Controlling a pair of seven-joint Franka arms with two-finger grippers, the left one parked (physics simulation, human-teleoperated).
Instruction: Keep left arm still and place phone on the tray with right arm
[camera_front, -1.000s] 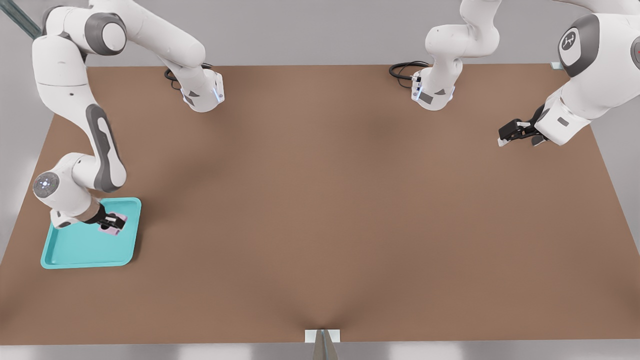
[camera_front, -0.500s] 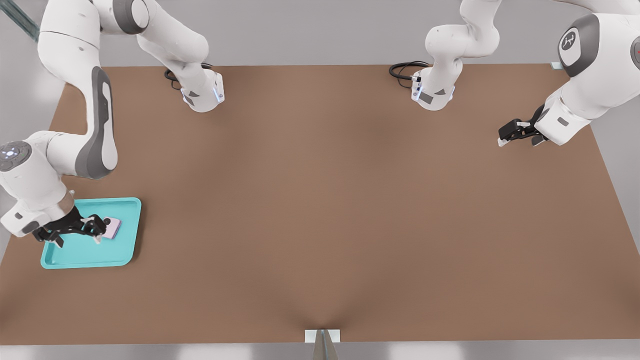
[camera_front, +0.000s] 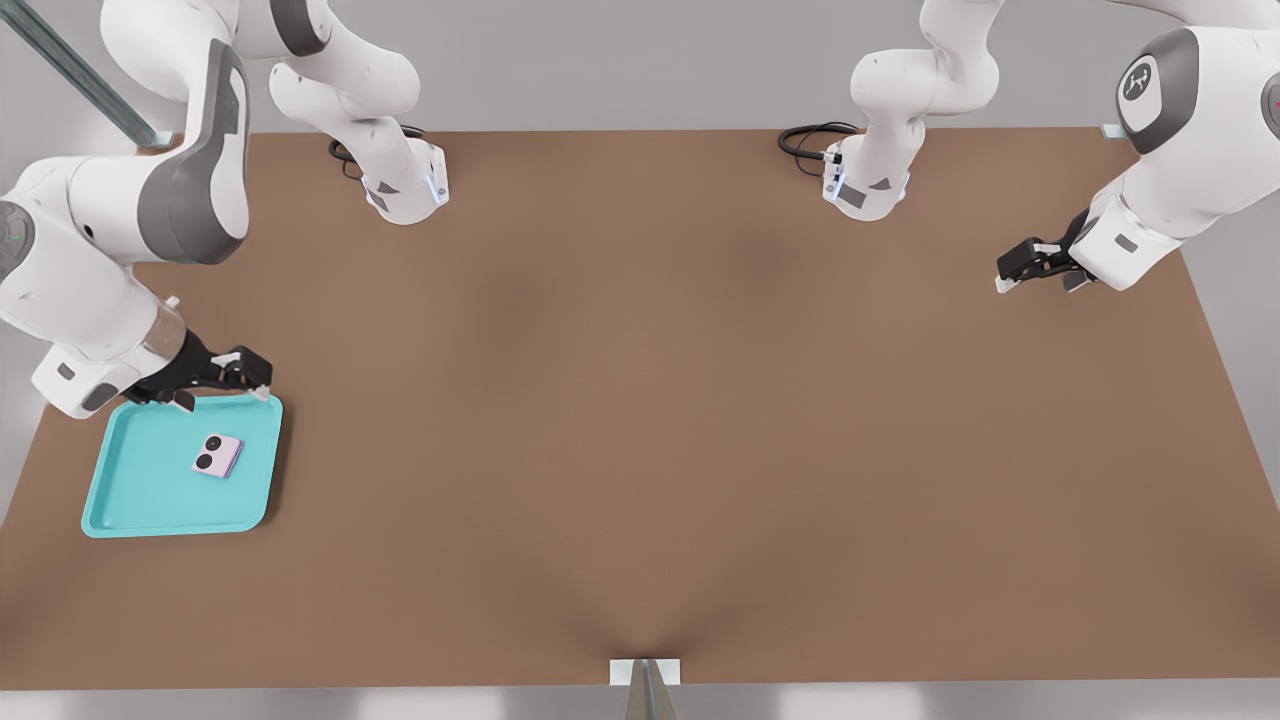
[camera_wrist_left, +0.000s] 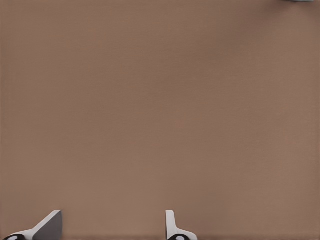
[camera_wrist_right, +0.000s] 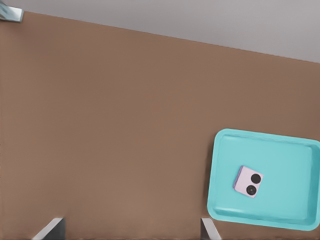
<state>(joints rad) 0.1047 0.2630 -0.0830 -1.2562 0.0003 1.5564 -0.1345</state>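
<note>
One phone, pale pink-lilac, two black lenses up: lying flat inside the turquoise tray, toward its far half. Gripper: fingers spread, empty, raised above the tray's far rim, clear of the phone. Placement judged complete; nothing visibly left.

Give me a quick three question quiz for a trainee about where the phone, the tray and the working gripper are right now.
1. True or false: the small pale pink-lilac phone lies flat inside the shallow turquoise tray.
2. Is the right arm's black two-finger gripper A) shut on the phone, B) open and empty, or C) out of view?
3. Which side of the phone faces up?

Key: 1 true. 2 B; it hangs over the tray's far rim. 3 The side with two round black camera circles.
</note>
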